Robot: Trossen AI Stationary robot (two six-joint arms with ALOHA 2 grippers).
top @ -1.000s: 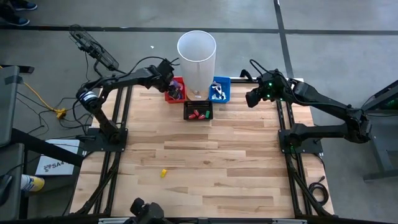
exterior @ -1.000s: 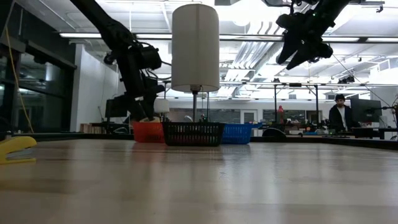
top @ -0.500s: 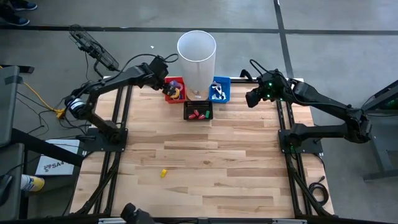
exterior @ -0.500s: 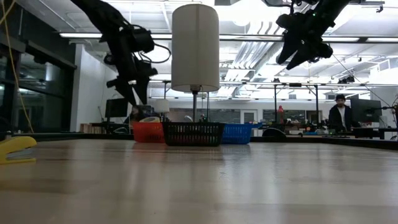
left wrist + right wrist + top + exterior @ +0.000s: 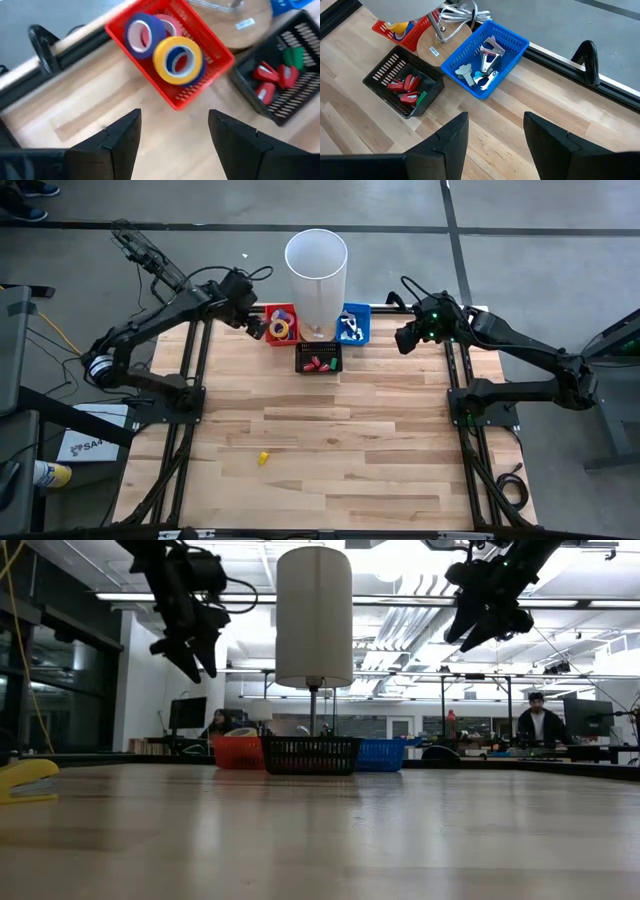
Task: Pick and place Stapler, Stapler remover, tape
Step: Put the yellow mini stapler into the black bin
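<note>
The tape rolls lie in a red basket [image 5: 281,325] at the table's far edge: a yellow roll [image 5: 178,59] on top, a blue one [image 5: 142,32] beside it, a pink one behind. My left gripper [image 5: 174,117] [image 5: 252,326] hangs open and empty above the table, just left of that basket. A black basket [image 5: 318,360] holds small red and green pieces [image 5: 409,85]. A blue basket [image 5: 352,325] holds metal and pale tools [image 5: 482,62]. A small yellow stapler [image 5: 263,458] lies alone on the near left boards. My right gripper [image 5: 405,338] waits open, high to the right of the blue basket.
A lamp with a tall white shade [image 5: 316,265] stands on a round wooden base [image 5: 442,42] between the baskets, rising above them. Cables [image 5: 460,11] lie behind it. The wide wooden tabletop [image 5: 330,440] stretches toward the near edge. A person [image 5: 540,725] sits in the room beyond.
My left gripper has risen out of the red basket and drawn back toward the table's left edge, its fingers empty. The tape rolls have stayed in the basket.
</note>
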